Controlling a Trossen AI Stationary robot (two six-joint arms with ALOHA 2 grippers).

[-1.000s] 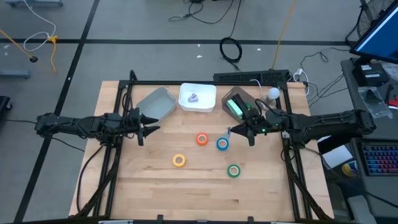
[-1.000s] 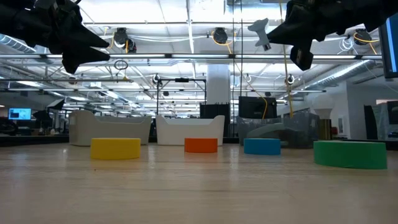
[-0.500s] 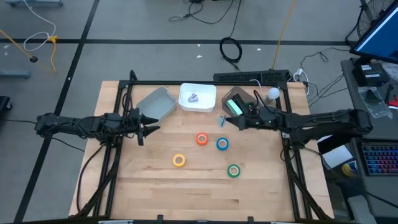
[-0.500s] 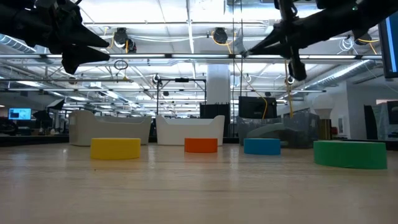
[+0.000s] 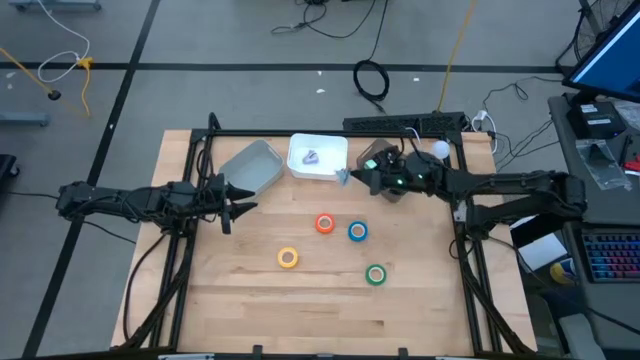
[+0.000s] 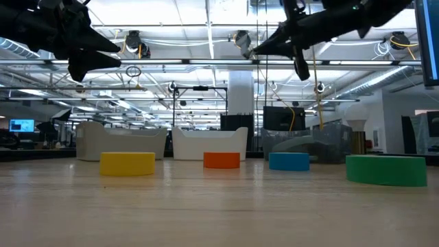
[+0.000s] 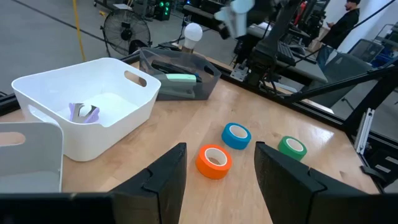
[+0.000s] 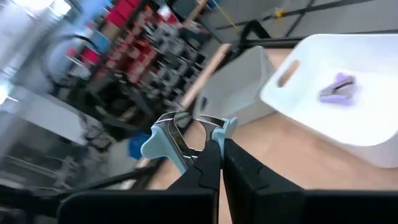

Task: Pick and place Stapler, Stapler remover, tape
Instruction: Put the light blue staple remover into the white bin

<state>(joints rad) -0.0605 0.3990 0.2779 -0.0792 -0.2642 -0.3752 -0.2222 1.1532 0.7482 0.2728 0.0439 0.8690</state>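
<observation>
My right end effector [image 8: 208, 155] is clenched on a light-blue stapler remover [image 8: 186, 140], held up in the air just beside the white bin's [image 5: 325, 170] right edge, above the table [image 5: 300, 300]. Seen from the top cam, the remover [image 5: 343, 176] sits at the tip of my right arm, betw. the white bin and the dark clear bin [image 5: 392, 160]. In the low view it hangs well above the table surface.

The white bin already holds a purple stapler remover [image 7: 84, 112]. The dark clear bin has a stapler [image 7: 177, 77] w/ a green top lying in it. The grey bin [image 5: 252, 166] sits left of the white one.

Four tape rolls lie flat on the table, apart from each other: orange tape [image 5: 324, 223], blue tape [image 5: 358, 232] just right of it, yellow tape [image 5: 288, 258] nearer the front, green tape [image 5: 376, 275] front-right.

My left end effector [image 7: 217, 177] waits at the table's left side, near the grey bin, fingers [image 7: 165, 177] parted, nothing betw. them. It points toward the orange roll.
</observation>
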